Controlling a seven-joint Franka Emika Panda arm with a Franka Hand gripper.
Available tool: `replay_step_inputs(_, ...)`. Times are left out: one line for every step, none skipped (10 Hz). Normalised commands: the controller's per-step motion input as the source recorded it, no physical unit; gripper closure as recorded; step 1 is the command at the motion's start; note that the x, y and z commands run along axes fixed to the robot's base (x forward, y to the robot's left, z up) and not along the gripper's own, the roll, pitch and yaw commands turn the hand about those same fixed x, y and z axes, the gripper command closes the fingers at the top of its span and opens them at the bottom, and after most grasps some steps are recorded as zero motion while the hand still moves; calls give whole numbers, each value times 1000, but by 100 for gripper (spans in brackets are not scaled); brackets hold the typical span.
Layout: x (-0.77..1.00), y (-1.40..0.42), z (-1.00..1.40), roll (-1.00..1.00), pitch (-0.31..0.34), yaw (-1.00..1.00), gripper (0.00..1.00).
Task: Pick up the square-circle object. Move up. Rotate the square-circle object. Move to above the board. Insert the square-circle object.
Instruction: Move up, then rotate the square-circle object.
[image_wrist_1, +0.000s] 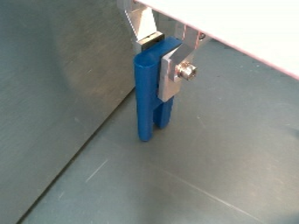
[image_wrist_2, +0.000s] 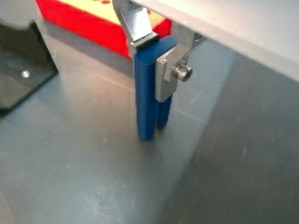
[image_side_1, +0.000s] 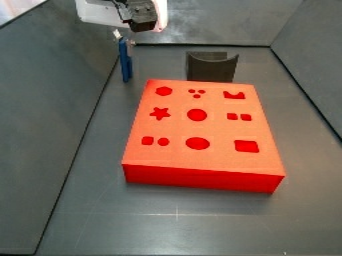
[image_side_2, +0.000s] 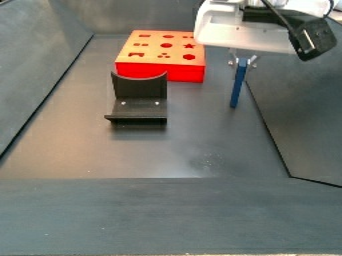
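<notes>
One square-circle object (image_side_1: 126, 61), slim, blue, upright at upper left of a side view, clamped near its top between the hand's (image_wrist_2: 163, 54) silver fingers (image_wrist_2: 173, 70), lower end at or just above the table (image_side_1: 80, 170), apart from the red board (image_side_1: 201, 137), presumably to be lifted and rotated.

my gripper (image_wrist_2: 159, 54) points straight down off the wrist, its silver fingers (image_wrist_1: 176, 72) clamped on the square-circle object (image_wrist_1: 149, 98), held upright.

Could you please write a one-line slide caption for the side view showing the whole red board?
The pincer holds the blue square-circle object upright beside the red board, with the dark fixture behind it.
</notes>
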Motion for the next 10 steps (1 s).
replay_step_inputs(-36, 80, 788, 1, 27, -19, 100)
replay_step_inputs(-49, 77, 672, 0, 58, -28, 100)
replay_step_inputs(-34, 55, 551, 3, 59, -31, 100)
replay_step_inputs(-22, 41, 408, 6, 57, -33, 100)
replay_step_inputs(-14, 35, 199, 11, 56, -33, 100)
replay_step_inputs(578, 76, 1000, 0, 0, 0, 100)
replay_step_inputs(579, 73, 1000, -2, 33, 1, 100)
replay_step_inputs(543, 69, 1000, -5, 66, 0, 100)
replay_step_inputs(455, 61, 1000, -8, 88, 0, 100)
replay_step_inputs(387, 54, 1000, -7, 82, -1, 100)
